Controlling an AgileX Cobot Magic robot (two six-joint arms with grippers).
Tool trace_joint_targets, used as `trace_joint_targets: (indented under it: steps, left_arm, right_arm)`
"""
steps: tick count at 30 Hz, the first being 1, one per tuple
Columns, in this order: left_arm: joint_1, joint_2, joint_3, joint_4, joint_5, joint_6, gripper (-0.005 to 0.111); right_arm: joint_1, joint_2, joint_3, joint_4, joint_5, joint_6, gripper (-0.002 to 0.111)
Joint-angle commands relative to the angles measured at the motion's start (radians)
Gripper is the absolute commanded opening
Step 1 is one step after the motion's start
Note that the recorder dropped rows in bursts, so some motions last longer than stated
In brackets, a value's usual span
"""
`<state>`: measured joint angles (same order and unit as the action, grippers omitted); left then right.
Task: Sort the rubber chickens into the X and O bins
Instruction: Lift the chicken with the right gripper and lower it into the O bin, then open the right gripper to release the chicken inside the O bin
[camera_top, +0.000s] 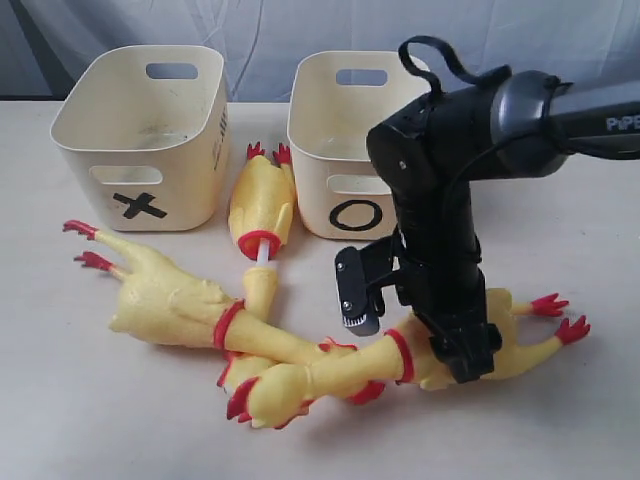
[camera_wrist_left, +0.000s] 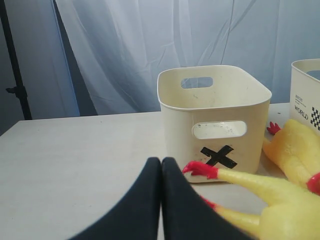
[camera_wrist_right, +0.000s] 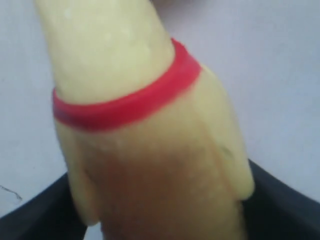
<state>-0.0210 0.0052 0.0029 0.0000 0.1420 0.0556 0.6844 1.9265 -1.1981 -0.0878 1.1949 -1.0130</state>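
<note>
Three yellow rubber chickens lie in front of the two cream bins. The left chicken (camera_top: 165, 300) points its red feet to the left. Between the X bin (camera_top: 80, 190) and the O bin (camera_top: 320, 205) lies the middle chicken (camera_top: 262, 205), showing a white neck tube. My right gripper (camera_top: 465, 360) stands open, pressed down astride the body of the right chicken (camera_top: 330, 375). That body (camera_wrist_right: 150, 165) fills the right wrist view, with a black finger on each side. My left gripper (camera_wrist_left: 161, 162) is shut and empty, held in the air, back from a chicken's red foot (camera_wrist_left: 202, 169) and the X bin (camera_wrist_left: 175, 115).
The heads of the three chickens (camera_top: 270, 385) overlap at the front middle of the table. The right arm (camera_top: 440, 180) leans over the O bin's front. White curtains hang behind the table. Both bins look empty.
</note>
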Motion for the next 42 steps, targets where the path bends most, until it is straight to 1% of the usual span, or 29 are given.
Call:
trace_joint_targets:
  steps: [1, 4, 6, 7, 8, 9, 10, 12, 14, 15, 17, 19, 20, 21, 23, 25, 29, 31, 33, 34, 35, 36, 37, 38, 40, 41, 42]
  left_arm:
    - [0.0, -0.005, -0.003, -0.007, -0.008, 0.0, 0.0]
    - [0.0, -0.005, -0.003, -0.007, -0.008, 0.0, 0.0]
    - [0.0, -0.005, -0.003, -0.007, -0.008, 0.0, 0.0]
    - [0.0, -0.005, -0.003, -0.007, -0.008, 0.0, 0.0]
    - [0.0, -0.005, -0.003, -0.007, -0.008, 0.0, 0.0]
    - [0.0, -0.005, -0.003, -0.007, -0.008, 0.0, 0.0]
    - [0.0, -0.005, -0.003, -0.007, -0.008, 0.0, 0.0]
    - [0.0, -0.005, -0.003, -0.007, -0.008, 0.0, 0.0]
    - [0.0, -0.005, -0.003, -0.007, -0.008, 0.0, 0.0]
    - [0.0, -0.005, -0.003, -0.007, -0.008, 0.0, 0.0]
    - [0.0, -0.005, -0.003, -0.007, -0.008, 0.0, 0.0]
    - [0.0, -0.005, -0.003, -0.007, -0.008, 0.0, 0.0]
    - [0.0, -0.005, -0.003, -0.007, -0.008, 0.0, 0.0]
    - [0.0, -0.005, -0.003, -0.007, -0.008, 0.0, 0.0]
    - [0.0, -0.005, -0.003, -0.007, -0.008, 0.0, 0.0]
    - [0.0, -0.005, -0.003, -0.007, -0.008, 0.0, 0.0]
    - [0.0, -0.005, -0.003, -0.007, -0.008, 0.0, 0.0]
    - [0.0, -0.005, -0.003, -0.007, -0.008, 0.0, 0.0]
    - [0.0, -0.005, -0.003, -0.007, -0.008, 0.0, 0.0]
    - [0.0, -0.005, -0.003, -0.007, -0.008, 0.0, 0.0]
    - [0.0, -0.005, -0.003, -0.007, -0.008, 0.0, 0.0]
    - [0.0, -0.005, -0.003, -0.007, -0.008, 0.0, 0.0]
    - [0.0, -0.005, -0.003, -0.007, -0.008, 0.0, 0.0]
    - [0.0, -0.005, -0.003, -0.007, -0.008, 0.0, 0.0]
    - [0.0, -0.005, -0.003, -0.007, -0.008, 0.0, 0.0]
    - [0.0, -0.005, -0.003, -0.007, -0.008, 0.0, 0.0]
    - [0.0, -0.005, -0.003, -0.007, -0.008, 0.0, 0.0]
  right_arm:
    - [0.004, -0.153, -0.029, 0.009, 0.026, 0.034, 0.0]
    - [0.004, -0.34, -0.102, 0.015, 0.026, 0.075, 0.0]
    - [0.004, -0.43, -0.147, 0.015, 0.026, 0.093, 0.0]
    - [0.001, -0.454, -0.158, 0.015, -0.003, 0.113, 0.0]
    - [0.001, -0.504, -0.173, -0.003, -0.17, 0.176, 0.0]
    - [0.001, -0.525, -0.173, -0.012, -0.26, 0.21, 0.0]
    - [0.001, -0.545, -0.173, -0.016, -0.495, 0.325, 0.0]
    - [0.001, -0.526, -0.173, -0.016, -0.801, 0.509, 0.0]
    - [0.001, -0.466, -0.173, -0.016, -1.019, 0.626, 0.0]
    - [0.001, -0.426, -0.173, -0.016, -1.075, 0.641, 0.0]
    - [-0.015, -0.332, -0.173, 0.007, -1.131, 0.653, 0.0]
    - [-0.053, -0.238, -0.173, 0.124, -1.195, 0.678, 0.0]
    - [-0.083, -0.174, -0.173, 0.228, -1.264, 0.678, -0.001]
    - [-0.094, -0.151, -0.173, 0.284, -1.296, 0.678, -0.001]
    - [-0.119, -0.111, -0.173, 0.373, -1.33, 0.678, -0.001]
    - [-0.141, -0.083, -0.173, 0.401, -1.332, 0.676, -0.001]
    - [-0.19, -0.05, -0.173, 0.465, -1.292, 0.676, -0.001]
    - [-0.225, -0.017, -0.173, 0.529, -1.25, 0.676, 0.0]
    - [-0.247, 0.018, -0.173, 0.542, -1.195, 0.676, 0.02]
    - [-0.247, 0.033, -0.173, 0.542, -1.176, 0.676, 0.045]
    - [-0.247, 0.038, -0.173, 0.542, -1.176, 0.676, 0.053]
    - [-0.247, 0.041, -0.173, 0.542, -1.176, 0.676, 0.057]
    - [-0.243, 0.033, -0.173, 0.542, -1.176, 0.672, 0.05]
    - [-0.243, 0.023, -0.173, 0.538, -1.176, 0.667, 0.046]
    - [-0.243, -0.006, -0.173, 0.516, -1.176, 0.667, 0.039]
    - [-0.243, -0.023, -0.173, 0.501, -1.173, 0.667, 0.04]
    - [-0.243, -0.037, -0.173, 0.492, -1.166, 0.667, 0.043]
